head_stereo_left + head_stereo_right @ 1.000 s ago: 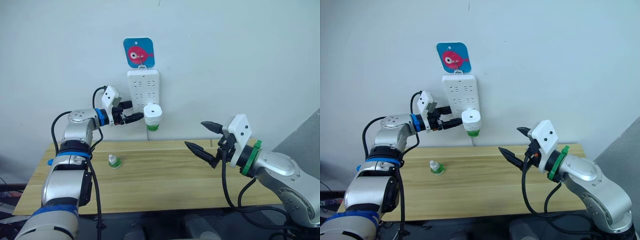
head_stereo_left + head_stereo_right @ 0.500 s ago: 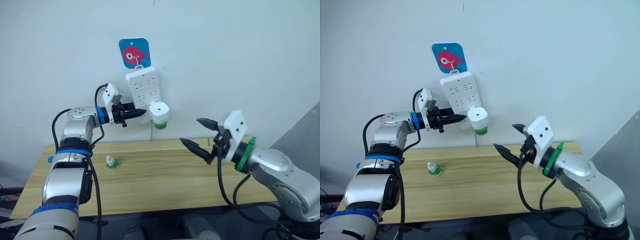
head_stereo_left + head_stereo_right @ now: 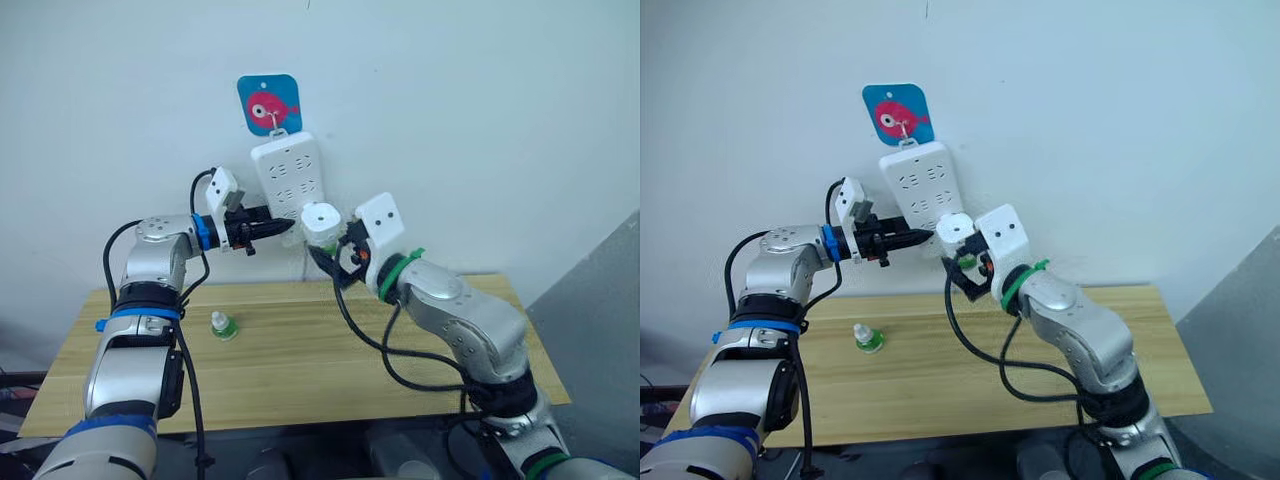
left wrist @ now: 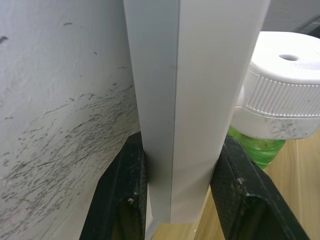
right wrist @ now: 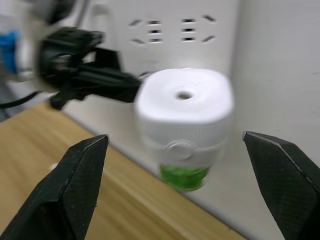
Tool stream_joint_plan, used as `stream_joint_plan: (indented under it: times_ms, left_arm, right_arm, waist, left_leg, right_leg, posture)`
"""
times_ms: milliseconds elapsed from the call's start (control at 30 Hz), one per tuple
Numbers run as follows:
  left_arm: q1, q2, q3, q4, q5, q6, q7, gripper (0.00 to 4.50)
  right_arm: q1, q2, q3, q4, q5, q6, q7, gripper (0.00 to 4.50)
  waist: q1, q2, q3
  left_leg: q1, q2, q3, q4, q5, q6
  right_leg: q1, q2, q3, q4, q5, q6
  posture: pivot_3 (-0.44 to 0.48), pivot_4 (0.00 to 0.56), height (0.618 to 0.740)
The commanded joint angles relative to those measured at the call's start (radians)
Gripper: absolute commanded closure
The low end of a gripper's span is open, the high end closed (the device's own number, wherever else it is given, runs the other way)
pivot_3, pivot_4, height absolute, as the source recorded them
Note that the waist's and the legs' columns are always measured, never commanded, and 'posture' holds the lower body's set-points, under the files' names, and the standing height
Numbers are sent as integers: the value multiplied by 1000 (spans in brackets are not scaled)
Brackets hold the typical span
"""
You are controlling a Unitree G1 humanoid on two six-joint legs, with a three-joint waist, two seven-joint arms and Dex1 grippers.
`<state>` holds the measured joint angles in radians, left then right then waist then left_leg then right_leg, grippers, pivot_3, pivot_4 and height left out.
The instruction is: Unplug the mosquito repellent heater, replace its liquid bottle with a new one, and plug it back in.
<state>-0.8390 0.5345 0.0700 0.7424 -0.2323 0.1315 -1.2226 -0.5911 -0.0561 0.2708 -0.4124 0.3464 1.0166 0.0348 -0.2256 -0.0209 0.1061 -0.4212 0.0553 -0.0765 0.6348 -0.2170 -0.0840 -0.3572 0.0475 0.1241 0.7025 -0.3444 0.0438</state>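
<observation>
Left wrist view has the left gripper (image 4: 177,195) clamped on the long white plastic power strip (image 3: 288,180); the small white rounded heater (image 5: 183,112) stays plugged into it, between the right gripper's (image 5: 185,187) wide-apart fingers.

Head eyes look down across the table (image 3: 300,350); both wrist views closely share the heater (image 5: 184,117).

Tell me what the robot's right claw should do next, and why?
Probably move forward and close on the mosquito repellent heater. The right claw is open, one finger each side of it, not touching yet, while the left claw pinches the power strip.
</observation>
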Motion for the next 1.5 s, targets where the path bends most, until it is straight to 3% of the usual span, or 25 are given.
stream_joint_plan:
  times_ms: [33, 300, 400, 500, 733, 900, 1100, 1300, 1500]
  left_arm:
    - [-8, -5, -7, -39, -1, -5, 11, 3165]
    - [-1, -6, -8, -50, -4, -4, 17, 3165]
    - [2, -4, -7, -56, -6, -1, 19, 3165]
    - [9, -3, -6, -64, -6, 2, 22, 3165]
    - [13, -3, -5, -69, -1, -2, 43, 3165]
    - [3, 1, -6, -19, 32, -59, 96, 3165]
    - [-12, 10, -15, 33, 55, -118, 133, 3165]
    - [14, 39, 1, 26, 36, -193, 106, 3165]
    - [125, 98, 22, -69, 22, -252, 96, 1289]
  right_arm:
    - [-40, 26, 6, 26, -46, -36, -12, 0]
    - [-84, 71, 16, 149, -131, -141, 0, 0]
    - [-87, 73, 12, 170, -150, -162, 12, 634]
    - [-83, 75, 12, 174, -159, -166, 23, 1580]
    - [-61, 77, 6, 125, -146, -127, 51, 1573]
    - [-6, 24, -22, -1, -118, -36, 80, 1573]
    - [49, -29, -81, -175, -65, 116, 105, 1573]
    - [59, 1, -181, -235, -17, 202, 97, 1573]
    - [81, 5, -271, -246, 6, 215, 91, 1573]
  waist:
    - [0, 0, 0]
    - [-1, 0, 0]
    - [-1, 0, 0]
    - [-2, 0, 0]
    - [-4, 0, 0]
    - [-2, 0, 0]
    - [-15, 0, 0]
    - [-32, 0, 0]
    - [-59, 0, 0]
  left_leg:
    - [0, 0, -1, 0, 0, 0]
    - [0, -2, -2, 0, 1, 0]
    - [0, -2, -3, 0, 1, -1]
    - [0, -3, -3, 0, 1, -1]
    - [0, -7, -4, 0, 2, 0]
    - [-2, -10, -6, 0, 2, 0]
    - [-1, -11, -5, 4, 3, 1]
    - [2, -12, -4, 6, 8, 9]
    - [1, -11, -2, 1, 8, 9]
  right_leg:
    - [0, 0, -1, 1, 0, 0]
    - [0, -1, -2, 2, 0, 0]
    - [0, -1, -2, 3, 0, 0]
    - [0, -2, -2, 4, 0, 0]
    - [0, -5, -3, 5, -1, 0]
    - [0, -8, -5, 5, -3, 2]
    - [1, -9, -4, 10, -4, 3]
    - [3, -9, -3, 12, -5, 8]
    - [0, -10, -1, 11, -5, 8]
  posture:
    - [-253, 80, 733]
    - [-244, 78, 733]
    - [-241, 77, 733]
    - [-240, 77, 733]
    - [-239, 79, 733]
    - [-260, 75, 733]
    - [-276, 75, 733]
    - [-295, 73, 733]
    - [-302, 70, 733]
